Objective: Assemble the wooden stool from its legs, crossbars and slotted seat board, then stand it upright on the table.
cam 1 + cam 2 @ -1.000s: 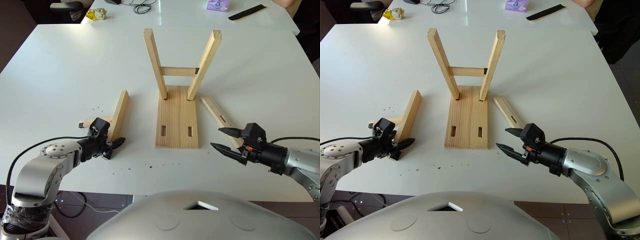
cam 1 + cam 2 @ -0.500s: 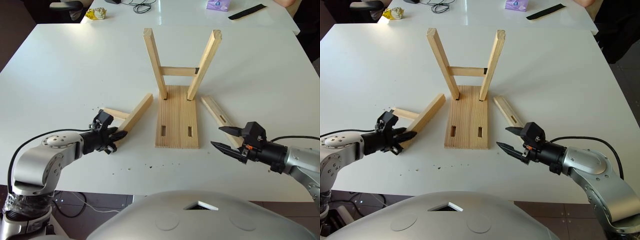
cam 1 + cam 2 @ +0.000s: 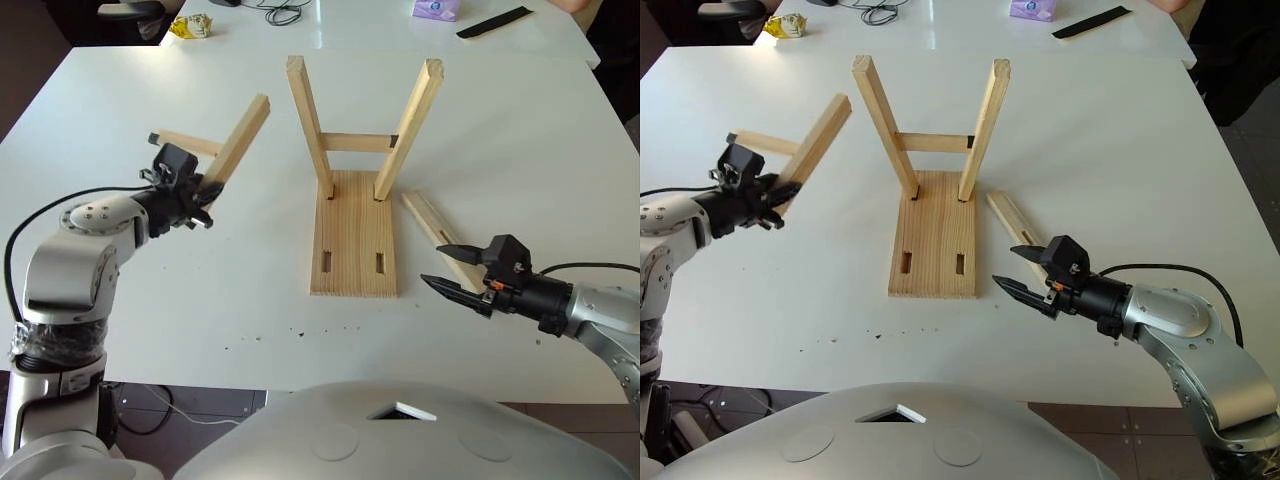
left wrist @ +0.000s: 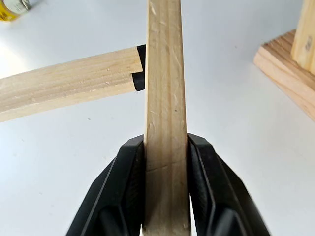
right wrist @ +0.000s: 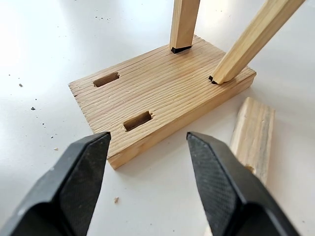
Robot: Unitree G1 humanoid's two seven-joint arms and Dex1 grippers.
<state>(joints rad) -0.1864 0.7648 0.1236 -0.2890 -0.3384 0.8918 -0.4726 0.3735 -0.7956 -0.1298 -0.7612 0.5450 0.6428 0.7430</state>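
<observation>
The slotted seat board point(image 3: 353, 235) lies flat mid-table, two legs joined by a crossbar point(image 3: 357, 142) standing in its far slots; its two near slots point(image 5: 137, 121) are open. My left gripper point(image 3: 196, 190) is shut on the lower end of a second leg point(image 3: 238, 141), held up off the table at the left with a crossbar point(image 4: 64, 81) sticking out of its side. A loose wooden leg point(image 3: 436, 228) lies flat right of the board. My right gripper point(image 3: 446, 270) hovers open by the board's near right corner, over that leg's near end.
Wood crumbs point(image 3: 300, 329) dot the table in front of the board. At the far edge lie a yellow wrapper point(image 3: 191, 26), cables point(image 3: 285, 12), a purple packet point(image 3: 436, 10) and a black strip point(image 3: 494, 24).
My left gripper has lifted the leg with its crossbar from the table's near left, swinging it up and away. The right gripper has barely moved.
</observation>
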